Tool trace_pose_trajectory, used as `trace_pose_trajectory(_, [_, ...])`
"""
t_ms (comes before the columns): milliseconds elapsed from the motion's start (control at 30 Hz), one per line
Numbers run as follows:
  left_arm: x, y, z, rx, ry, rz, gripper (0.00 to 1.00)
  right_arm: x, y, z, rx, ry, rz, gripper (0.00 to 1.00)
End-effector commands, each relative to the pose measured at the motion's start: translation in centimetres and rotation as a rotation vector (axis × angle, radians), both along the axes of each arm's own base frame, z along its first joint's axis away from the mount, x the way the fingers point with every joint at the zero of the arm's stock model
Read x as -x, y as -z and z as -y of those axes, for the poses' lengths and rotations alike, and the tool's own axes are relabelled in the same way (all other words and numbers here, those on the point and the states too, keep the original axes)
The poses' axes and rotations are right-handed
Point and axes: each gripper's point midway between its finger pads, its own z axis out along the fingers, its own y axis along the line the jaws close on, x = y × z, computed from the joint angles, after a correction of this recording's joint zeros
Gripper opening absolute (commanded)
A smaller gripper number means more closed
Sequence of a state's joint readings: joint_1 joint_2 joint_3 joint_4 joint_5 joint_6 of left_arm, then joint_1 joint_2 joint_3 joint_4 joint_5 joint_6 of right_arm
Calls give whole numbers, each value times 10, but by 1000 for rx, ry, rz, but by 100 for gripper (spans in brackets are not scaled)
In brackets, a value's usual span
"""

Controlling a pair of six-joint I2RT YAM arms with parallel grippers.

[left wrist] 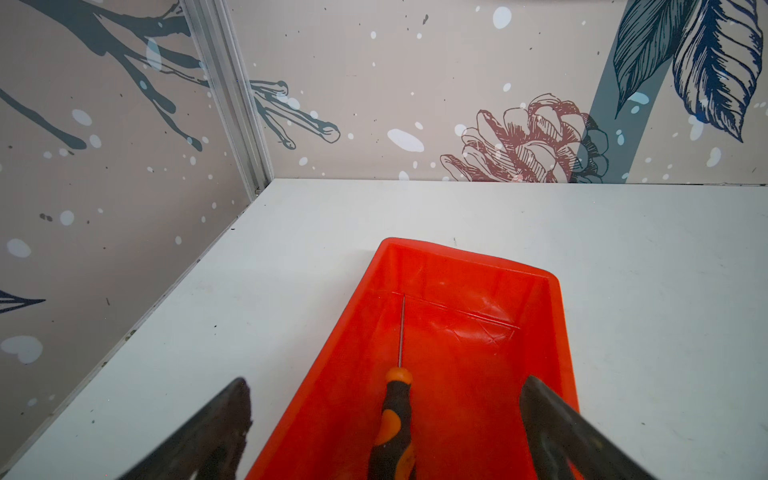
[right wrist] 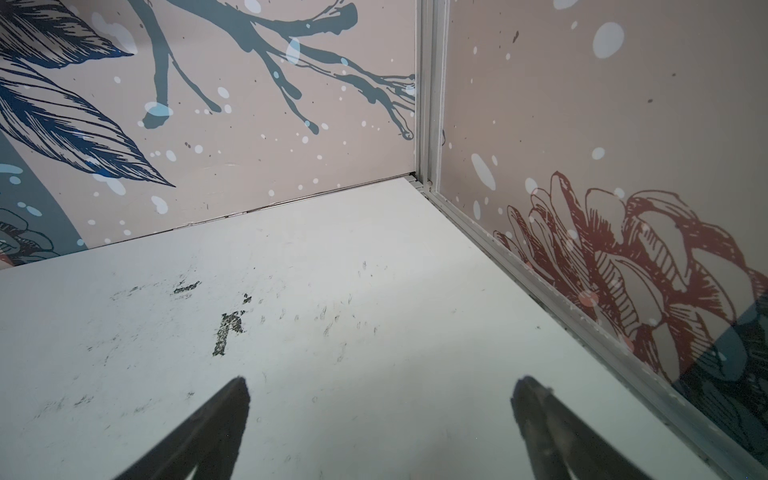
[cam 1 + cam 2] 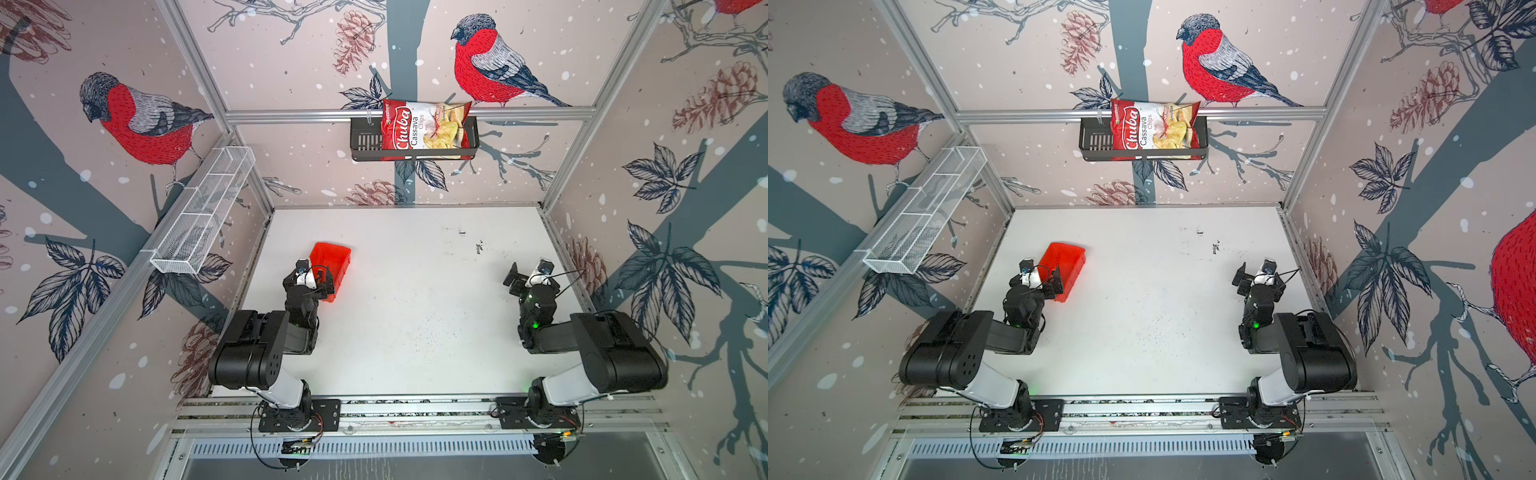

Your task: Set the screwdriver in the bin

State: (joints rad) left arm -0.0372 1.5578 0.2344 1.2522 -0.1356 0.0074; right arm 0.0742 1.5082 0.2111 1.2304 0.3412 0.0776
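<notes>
Left pincer (image 1: 385,379) gapes around screwdriver (image 1: 395,409) lying in bin (image 1: 557,316).

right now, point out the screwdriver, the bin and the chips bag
screwdriver (image 1: 394,415), left wrist view, on its handle
bin (image 3: 334,255), in a top view, on its far end
chips bag (image 3: 419,129), in a top view, on its printed front

2 top views: high, looking down, whole table (image 3: 415,311) shared. Wrist views: low, forward.
</notes>
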Motion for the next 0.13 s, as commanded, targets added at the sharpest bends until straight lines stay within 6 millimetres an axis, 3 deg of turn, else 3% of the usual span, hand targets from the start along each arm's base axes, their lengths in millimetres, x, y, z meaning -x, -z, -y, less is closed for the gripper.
trace_pose_trajectory(0, [-2, -12, -1, 3, -10, 52, 99, -2, -5, -1, -8, -2, 20, 100])
trace_pose_trajectory(100, [-1, -13, -1, 3, -11, 53, 99, -2, -5, -1, -8, -2, 21, 100])
